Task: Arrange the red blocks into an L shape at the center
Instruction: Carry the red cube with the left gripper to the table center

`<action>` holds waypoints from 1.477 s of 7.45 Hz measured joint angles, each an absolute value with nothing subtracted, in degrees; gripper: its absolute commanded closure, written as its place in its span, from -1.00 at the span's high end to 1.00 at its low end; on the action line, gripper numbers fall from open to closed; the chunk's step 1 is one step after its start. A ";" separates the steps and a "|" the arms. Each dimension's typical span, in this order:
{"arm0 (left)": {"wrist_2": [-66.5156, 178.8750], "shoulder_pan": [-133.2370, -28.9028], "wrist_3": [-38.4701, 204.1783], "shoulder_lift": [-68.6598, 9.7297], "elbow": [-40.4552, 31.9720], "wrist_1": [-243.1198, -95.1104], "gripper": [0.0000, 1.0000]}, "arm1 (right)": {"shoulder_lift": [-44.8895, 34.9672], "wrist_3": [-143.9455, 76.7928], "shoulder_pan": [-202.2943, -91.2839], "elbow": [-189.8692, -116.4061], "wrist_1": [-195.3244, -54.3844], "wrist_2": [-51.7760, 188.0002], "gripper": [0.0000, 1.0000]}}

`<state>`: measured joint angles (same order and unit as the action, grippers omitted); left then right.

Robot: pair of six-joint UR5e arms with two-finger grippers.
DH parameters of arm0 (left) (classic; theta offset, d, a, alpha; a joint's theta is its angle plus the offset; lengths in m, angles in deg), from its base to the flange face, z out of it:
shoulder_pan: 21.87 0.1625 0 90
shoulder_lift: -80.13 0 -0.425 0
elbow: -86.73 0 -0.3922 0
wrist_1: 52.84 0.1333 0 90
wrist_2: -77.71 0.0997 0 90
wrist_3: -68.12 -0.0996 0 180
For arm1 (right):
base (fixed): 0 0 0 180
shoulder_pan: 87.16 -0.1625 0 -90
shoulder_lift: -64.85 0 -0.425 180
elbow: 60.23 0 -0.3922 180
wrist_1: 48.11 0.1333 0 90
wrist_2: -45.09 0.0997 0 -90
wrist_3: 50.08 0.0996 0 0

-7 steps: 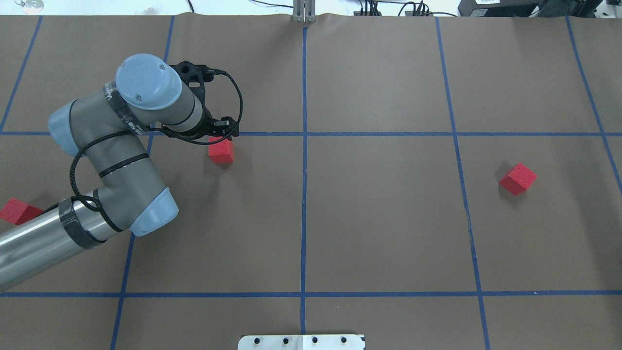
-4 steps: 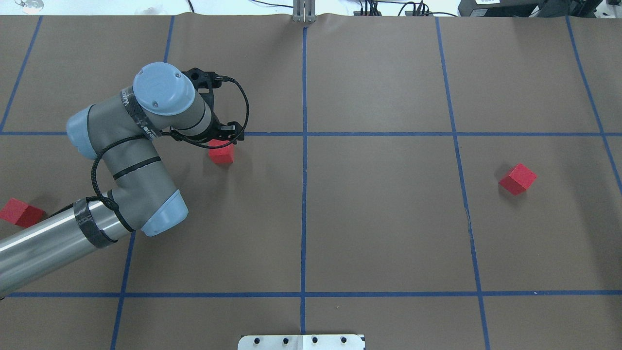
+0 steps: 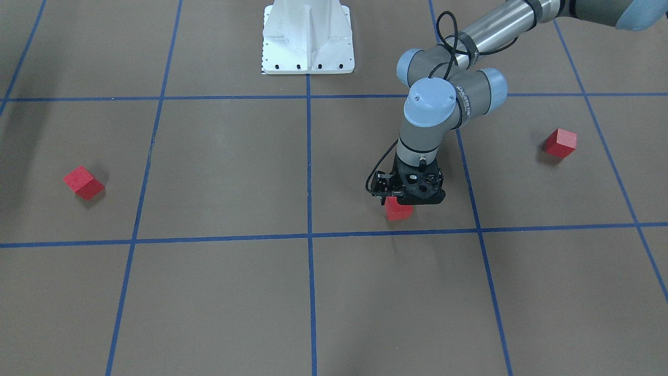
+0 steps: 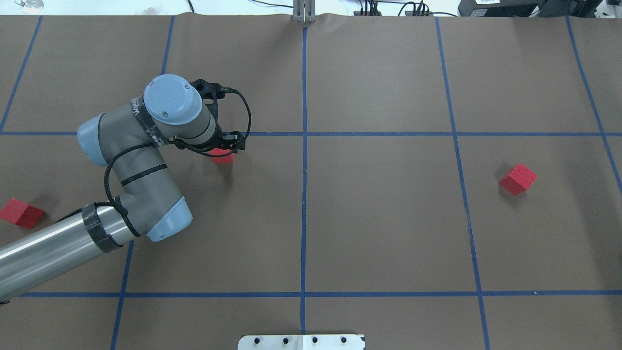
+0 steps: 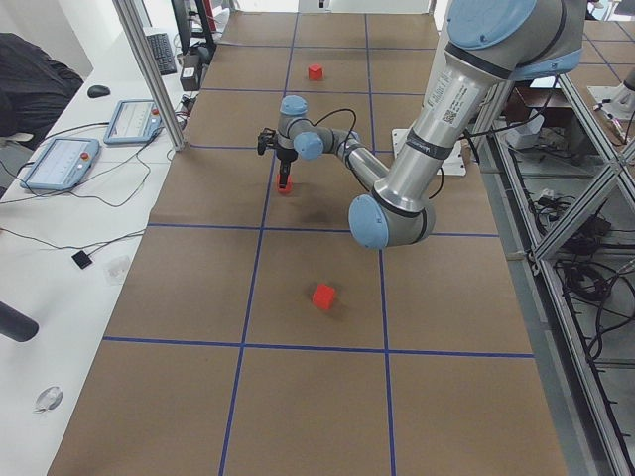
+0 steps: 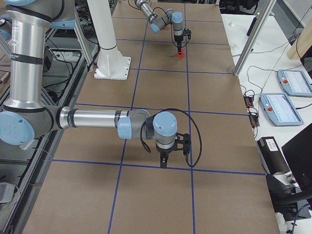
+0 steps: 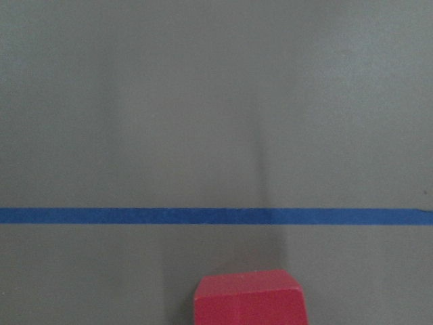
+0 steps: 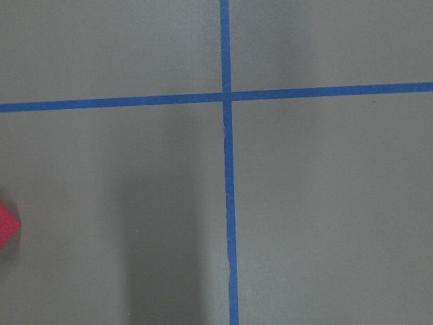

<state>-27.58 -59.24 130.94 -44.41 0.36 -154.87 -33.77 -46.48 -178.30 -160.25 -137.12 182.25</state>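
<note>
Three red blocks lie apart on the brown floor. One red block (image 4: pixel 222 156) (image 3: pixel 399 211) (image 7: pixel 250 298) sits left of the center (image 4: pixel 303 214), just under my left gripper (image 4: pixel 225 148) (image 3: pixel 405 201). That gripper stands open low over the block, and its body hides the block's far part. A second red block (image 4: pixel 20 213) (image 3: pixel 561 142) lies at the far left beside my left forearm. The third red block (image 4: pixel 517 179) (image 3: pixel 83 183) lies at the right. My right gripper (image 6: pixel 165 161) shows only in the exterior right view, over a blue line; whether it is open or shut I cannot tell.
The white robot base plate (image 3: pixel 308 36) (image 4: pixel 301 341) stands at the table's near edge on the middle blue line. Benches with tablets (image 5: pixel 60 164) and an aluminium post (image 5: pixel 149 74) flank the floor's far side. Blue tape divides the brown surface into squares.
My left arm has moved down and its gripper has come over the nearby red block, covering more of it. The block itself has stayed in place.
</note>
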 measured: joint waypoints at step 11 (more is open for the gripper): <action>-28.13 -60.85 136.30 -64.31 13.39 -150.40 -1.00 | -33.77 -46.30 -178.30 -160.33 -137.06 182.39 0.98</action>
<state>-28.13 -60.85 136.30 -64.31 13.39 -150.40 -33.77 -46.30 -178.30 -160.33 -137.06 182.39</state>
